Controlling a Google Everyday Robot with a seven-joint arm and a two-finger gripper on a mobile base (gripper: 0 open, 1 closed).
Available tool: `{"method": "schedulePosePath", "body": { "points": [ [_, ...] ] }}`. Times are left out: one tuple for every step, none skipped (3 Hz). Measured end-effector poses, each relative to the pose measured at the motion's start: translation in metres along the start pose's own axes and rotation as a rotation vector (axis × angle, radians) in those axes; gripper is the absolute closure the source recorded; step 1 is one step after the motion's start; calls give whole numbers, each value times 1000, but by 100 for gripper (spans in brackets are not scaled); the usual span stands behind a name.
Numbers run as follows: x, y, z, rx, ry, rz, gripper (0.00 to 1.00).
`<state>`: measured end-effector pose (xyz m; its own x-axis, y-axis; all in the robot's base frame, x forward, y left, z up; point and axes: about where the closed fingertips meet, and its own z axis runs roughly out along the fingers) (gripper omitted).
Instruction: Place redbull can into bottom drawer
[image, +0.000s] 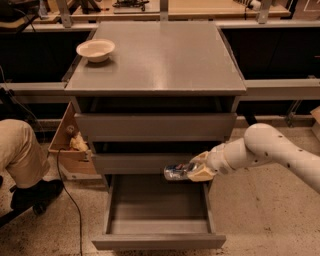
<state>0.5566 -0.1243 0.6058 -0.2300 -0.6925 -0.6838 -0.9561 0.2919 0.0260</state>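
Speckled floor surrounds a grey cabinet whose bottom drawer stands pulled out. Above its back right corner, the gripper clasps the redbull can sideways by one end. Thin, light, slick metal probably dents easily, so a mid-body hold would suit it better. The clasped end is hidden inside the grasp.

The single camera looks down from high before the grey tabletop's front edge, fairly near. Below that edge, the tan gripper clasps the slim silver-and-blue redbull can.

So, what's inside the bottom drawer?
Only bare grey floor shows in the open drawer. The gripper holds the can above its rear, not inside. The drawer's back end, under the cabinet and behind the can, is hidden.
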Motion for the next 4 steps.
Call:
{"method": "schedulePosePath", "body": {
  "points": [
    [47, 2, 38, 2, 14, 51, 100],
    [78, 1, 72, 1, 4, 54, 100],
    [107, 4, 107, -22, -9, 65, 100],
    [107, 4, 107, -22, -9, 65, 100]
  ]
}}
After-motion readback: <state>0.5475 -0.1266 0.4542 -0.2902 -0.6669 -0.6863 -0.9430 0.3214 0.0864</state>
